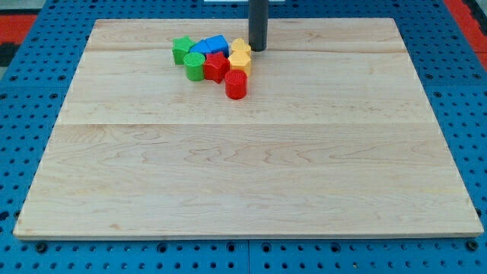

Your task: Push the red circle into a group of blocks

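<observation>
Pale wood table (251, 175), plank seams running left-right, grain visible. It sits on a blue pegboard surface (23, 137) with regular rows of holes, showing on all sides. Red patches at the far left corner (19, 23) and far right corner (468, 15). Even, soft light, no hard shadows.

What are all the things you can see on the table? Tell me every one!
wooden board: 1, pale wood, fills most of the view
blue pegboard: 1, blue, around the board
green star block: 1, green, left end of the cluster
green cylinder: 1, green, cluster's lower left
blue blocks: 2 or so, blue, cluster's top
red star-like block: 1, red, cluster's middle
yellow blocks: 2, yellow, cluster's right
red circle: 1, red, cluster's bottom edge
my tip: 1, dark, right of the yellow blocks
</observation>
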You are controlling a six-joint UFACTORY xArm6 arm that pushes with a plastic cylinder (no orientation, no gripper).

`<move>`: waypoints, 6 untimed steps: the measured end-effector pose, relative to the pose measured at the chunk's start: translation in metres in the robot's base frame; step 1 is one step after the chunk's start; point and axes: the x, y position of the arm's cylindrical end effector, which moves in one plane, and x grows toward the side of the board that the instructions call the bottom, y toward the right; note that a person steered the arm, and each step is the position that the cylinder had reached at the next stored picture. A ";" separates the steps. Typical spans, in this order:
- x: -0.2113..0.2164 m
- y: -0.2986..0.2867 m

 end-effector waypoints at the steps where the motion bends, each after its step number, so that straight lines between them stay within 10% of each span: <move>1: 0.001 0.000; 6: 0.129 0.022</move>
